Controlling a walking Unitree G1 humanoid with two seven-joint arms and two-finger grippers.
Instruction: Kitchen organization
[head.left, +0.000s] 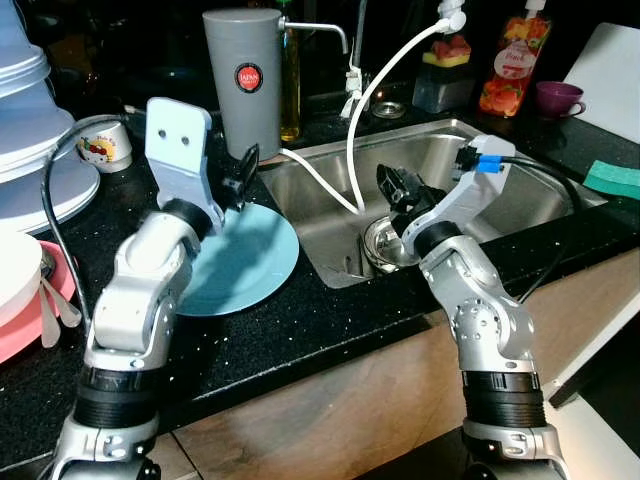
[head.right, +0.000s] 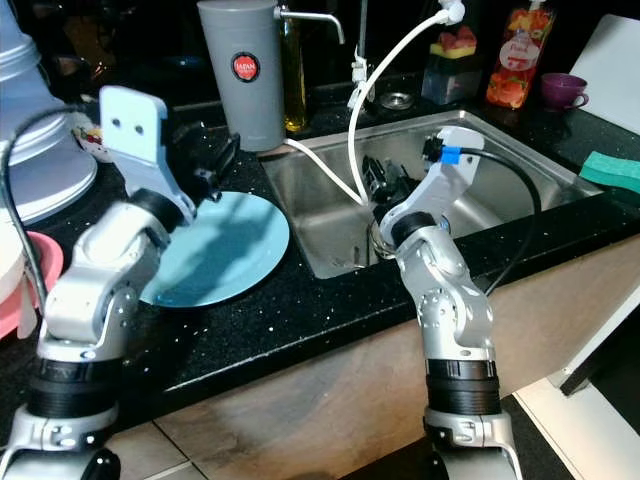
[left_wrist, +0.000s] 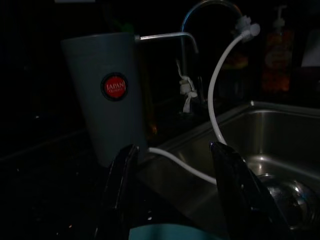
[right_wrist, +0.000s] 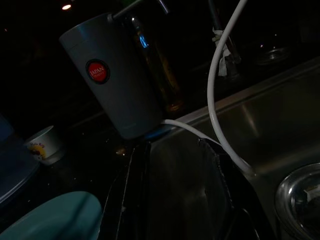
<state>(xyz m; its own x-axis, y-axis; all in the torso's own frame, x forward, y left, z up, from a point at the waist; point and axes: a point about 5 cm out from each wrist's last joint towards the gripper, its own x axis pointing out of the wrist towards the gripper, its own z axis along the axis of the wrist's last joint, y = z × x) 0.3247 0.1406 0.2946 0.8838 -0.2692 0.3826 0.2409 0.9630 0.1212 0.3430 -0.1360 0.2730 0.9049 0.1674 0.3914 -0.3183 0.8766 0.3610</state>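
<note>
Both wrist views are very dark. The light blue plate (head.left: 235, 262) lies flat on the black tabletop (head.left: 330, 325) just beside the sink (head.left: 520, 165); its far edge sits below the left gripper (left_wrist: 175, 190), whose fingers are spread and empty. The right gripper (right_wrist: 175, 195) hangs over the sink, fingers parted, empty

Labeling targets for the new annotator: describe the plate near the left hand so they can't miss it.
Start at the steel sink set in the black counter. Just left of its rim, in front of the tall grey canister, a plate lies flat under the open left hand. It is the only pale blue disc there.
</note>
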